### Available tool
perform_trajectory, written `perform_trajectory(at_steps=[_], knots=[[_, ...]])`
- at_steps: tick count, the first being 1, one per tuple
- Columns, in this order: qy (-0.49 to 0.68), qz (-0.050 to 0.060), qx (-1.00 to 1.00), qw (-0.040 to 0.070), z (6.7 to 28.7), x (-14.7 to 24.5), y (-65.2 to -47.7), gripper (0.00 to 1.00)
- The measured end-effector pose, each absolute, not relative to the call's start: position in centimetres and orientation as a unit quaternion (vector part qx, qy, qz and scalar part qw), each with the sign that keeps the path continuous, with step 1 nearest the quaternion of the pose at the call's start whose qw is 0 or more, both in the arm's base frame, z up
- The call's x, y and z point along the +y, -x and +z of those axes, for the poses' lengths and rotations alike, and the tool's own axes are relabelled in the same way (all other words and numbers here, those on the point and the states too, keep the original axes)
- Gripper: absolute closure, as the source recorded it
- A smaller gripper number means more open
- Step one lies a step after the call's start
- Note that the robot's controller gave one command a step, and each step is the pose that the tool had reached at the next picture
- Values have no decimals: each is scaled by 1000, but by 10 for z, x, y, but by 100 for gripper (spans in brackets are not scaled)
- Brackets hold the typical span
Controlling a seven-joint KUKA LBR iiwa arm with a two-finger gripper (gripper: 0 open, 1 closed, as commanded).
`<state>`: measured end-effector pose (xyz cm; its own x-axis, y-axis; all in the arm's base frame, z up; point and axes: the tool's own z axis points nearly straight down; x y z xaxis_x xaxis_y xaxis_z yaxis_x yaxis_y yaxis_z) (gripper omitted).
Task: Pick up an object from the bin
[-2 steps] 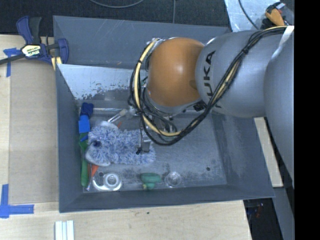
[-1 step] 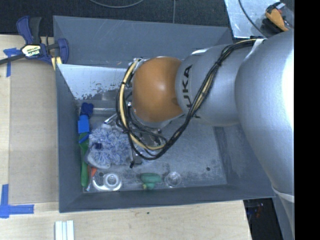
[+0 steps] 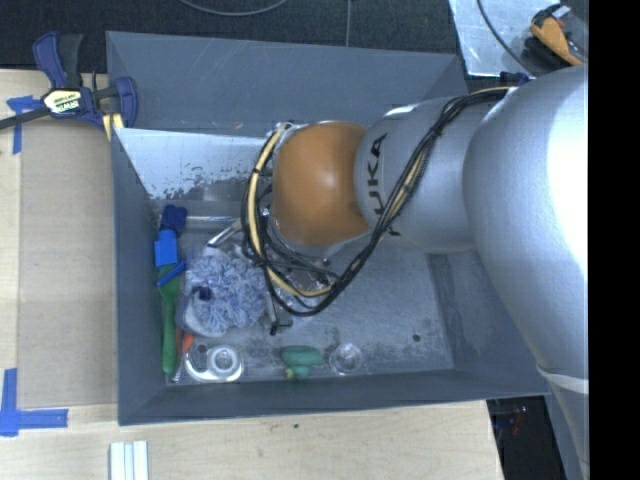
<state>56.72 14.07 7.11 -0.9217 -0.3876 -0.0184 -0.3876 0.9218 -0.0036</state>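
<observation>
My gripper (image 3: pixel 276 320) sits low in the bin's left half, mostly hidden under the arm's orange cover; one dark fingertip pokes out beneath the cables. It is right beside a crumpled blue-and-white cloth (image 3: pixel 222 290), at that cloth's right edge. I cannot tell whether it touches the cloth. A green lump (image 3: pixel 300 359) lies just below the fingertip by the bin's front wall. To the right of the lump is a small clear round thing (image 3: pixel 347 356).
Along the bin's left wall lie a blue block-shaped piece (image 3: pixel 168 245) and a long green stick (image 3: pixel 168 320). A silvery ring (image 3: pixel 215 362) rests in the front left corner. The arm and its cables cover the bin's middle and right.
</observation>
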Motion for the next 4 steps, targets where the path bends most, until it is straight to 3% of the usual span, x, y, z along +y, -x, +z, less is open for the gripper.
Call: perform_trajectory(at_steps=[1, 2, 4], knots=[[373, 0, 928, 8, 72, 187, -563, 100], [373, 0, 928, 8, 72, 187, -563, 100], [371, 0, 929, 8, 100, 187, -563, 100]])
